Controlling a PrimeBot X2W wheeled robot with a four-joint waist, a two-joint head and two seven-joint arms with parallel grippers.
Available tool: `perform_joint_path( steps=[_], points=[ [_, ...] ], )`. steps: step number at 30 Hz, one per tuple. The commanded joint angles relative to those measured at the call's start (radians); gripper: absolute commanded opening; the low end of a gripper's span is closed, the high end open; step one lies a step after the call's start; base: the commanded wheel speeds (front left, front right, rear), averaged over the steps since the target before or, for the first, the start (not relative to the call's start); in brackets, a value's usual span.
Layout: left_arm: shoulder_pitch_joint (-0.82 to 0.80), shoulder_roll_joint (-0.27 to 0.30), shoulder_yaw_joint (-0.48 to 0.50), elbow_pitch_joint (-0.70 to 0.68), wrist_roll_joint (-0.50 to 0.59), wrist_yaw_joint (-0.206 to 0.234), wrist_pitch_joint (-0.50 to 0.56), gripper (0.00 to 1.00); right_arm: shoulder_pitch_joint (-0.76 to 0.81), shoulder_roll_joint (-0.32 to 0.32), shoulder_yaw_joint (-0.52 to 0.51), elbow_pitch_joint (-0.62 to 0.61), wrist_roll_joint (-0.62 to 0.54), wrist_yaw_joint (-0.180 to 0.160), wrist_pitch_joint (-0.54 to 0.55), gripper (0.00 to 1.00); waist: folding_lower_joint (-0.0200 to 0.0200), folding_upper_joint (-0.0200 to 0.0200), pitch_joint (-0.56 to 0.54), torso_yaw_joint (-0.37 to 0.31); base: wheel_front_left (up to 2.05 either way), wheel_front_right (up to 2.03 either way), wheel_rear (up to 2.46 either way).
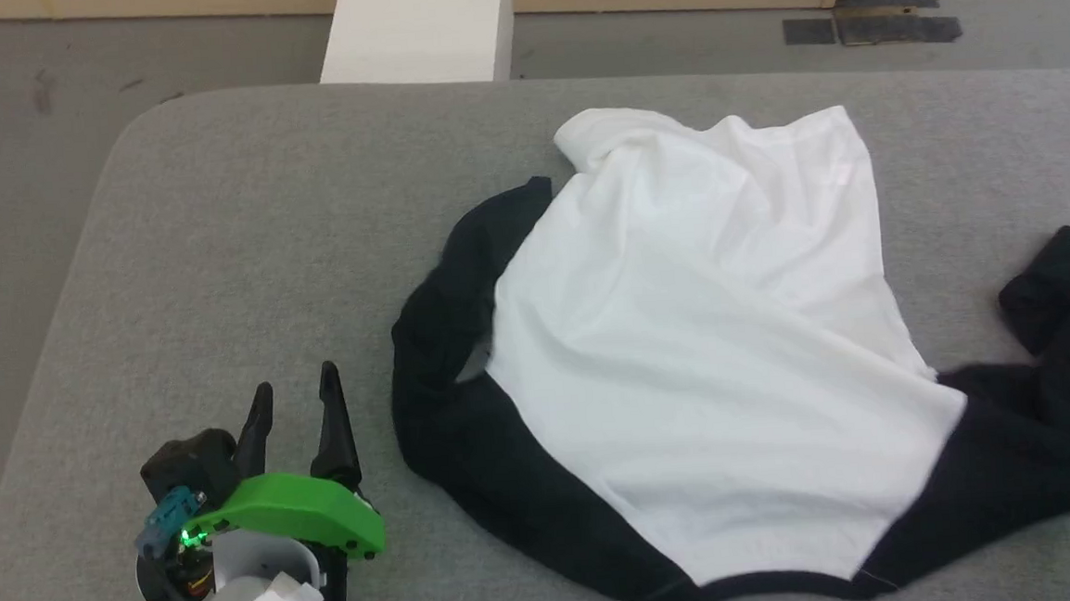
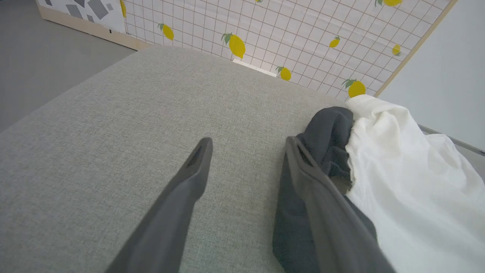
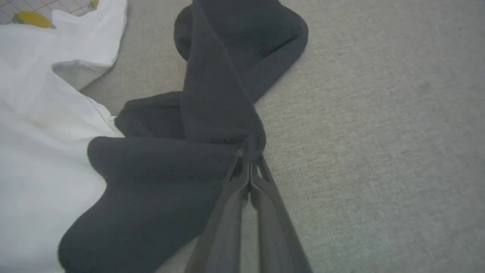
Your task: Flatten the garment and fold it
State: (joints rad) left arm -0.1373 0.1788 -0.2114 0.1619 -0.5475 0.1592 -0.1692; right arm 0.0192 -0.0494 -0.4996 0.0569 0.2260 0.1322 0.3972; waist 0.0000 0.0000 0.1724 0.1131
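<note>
The garment (image 1: 704, 327) lies crumpled on the grey table (image 1: 260, 215), white body in the middle, black sleeves at its left and right. In the right wrist view my right gripper (image 3: 250, 157) is shut, its tips pinching a fold of the garment's black sleeve (image 3: 212, 113). My left gripper (image 1: 295, 399) stands open at the lower left, a little left of the other black sleeve (image 1: 445, 343). In the left wrist view the left gripper (image 2: 248, 146) has bare table between its fingers, and the black sleeve (image 2: 329, 140) lies just beyond the right finger.
A white block (image 1: 421, 24) stands behind the table's far edge. Grey floor (image 1: 14, 137) runs along the left of the table's rounded corner. A lemon-patterned panel (image 2: 284, 34) stands beyond the table. Bare table stretches left of the garment.
</note>
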Motion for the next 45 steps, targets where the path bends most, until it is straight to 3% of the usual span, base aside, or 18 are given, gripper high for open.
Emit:
perform_joint_path(
  steps=[1, 6, 7, 8, 15, 19, 30, 45],
  points=[
    [0.011, 0.009, -0.002, -0.005, -0.012, 0.003, 0.005, 1.00, 0.016, -0.001, -0.030, 0.013, -0.006, -0.002, 0.003, 0.00, 0.0000, 0.0000, -0.015, -0.018, 0.00, 0.00, 0.00],
    [0.020, 0.017, -0.008, -0.016, -0.012, 0.005, 0.019, 1.00, 0.019, -0.001, -0.128, 0.098, -0.039, -0.002, -0.029, 0.01, 0.0000, 0.0000, -0.024, -0.030, 0.00, 0.00, 0.00],
    [0.022, 0.021, -0.011, -0.018, -0.011, 0.005, 0.023, 1.00, 0.014, -0.001, -0.133, 0.112, -0.045, -0.002, -0.047, 0.57, 0.0000, 0.0000, -0.026, -0.031, 0.00, 0.00, 0.00],
    [0.024, 0.024, -0.013, -0.019, -0.010, 0.004, 0.028, 1.00, 0.010, -0.001, -0.135, 0.119, -0.046, -0.002, -0.064, 1.00, 0.0000, 0.0000, -0.028, -0.033, 0.00, 0.00, 0.00],
    [0.015, 0.055, -0.048, -0.029, 0.015, -0.009, 0.067, 1.00, -0.006, -0.001, -0.096, 0.055, -0.079, -0.002, -0.273, 1.00, 0.0000, 0.0000, -0.041, -0.047, 0.00, 0.00, 0.00],
    [0.000, 0.059, -0.077, -0.031, 0.019, -0.006, 0.129, 1.00, 0.010, -0.001, -0.046, -0.007, -0.073, -0.002, -0.334, 1.00, 0.0000, 0.0000, -0.041, -0.064, 0.00, 0.00, 0.00],
    [0.062, 0.092, -0.229, -0.061, -0.028, -0.023, 0.523, 1.00, 0.026, -0.001, 0.019, -0.067, -0.032, -0.002, -0.332, 1.00, 0.0000, 0.0000, -0.041, -0.100, 0.00, 0.00, 0.00],
    [-0.014, 0.065, -0.302, 0.017, 0.007, -0.014, 0.605, 1.00, 0.029, -0.001, 0.066, -0.119, -0.007, -0.002, -0.303, 1.00, 0.0000, 0.0000, -0.035, -0.134, 0.00, 0.00, 0.00]
  ],
)
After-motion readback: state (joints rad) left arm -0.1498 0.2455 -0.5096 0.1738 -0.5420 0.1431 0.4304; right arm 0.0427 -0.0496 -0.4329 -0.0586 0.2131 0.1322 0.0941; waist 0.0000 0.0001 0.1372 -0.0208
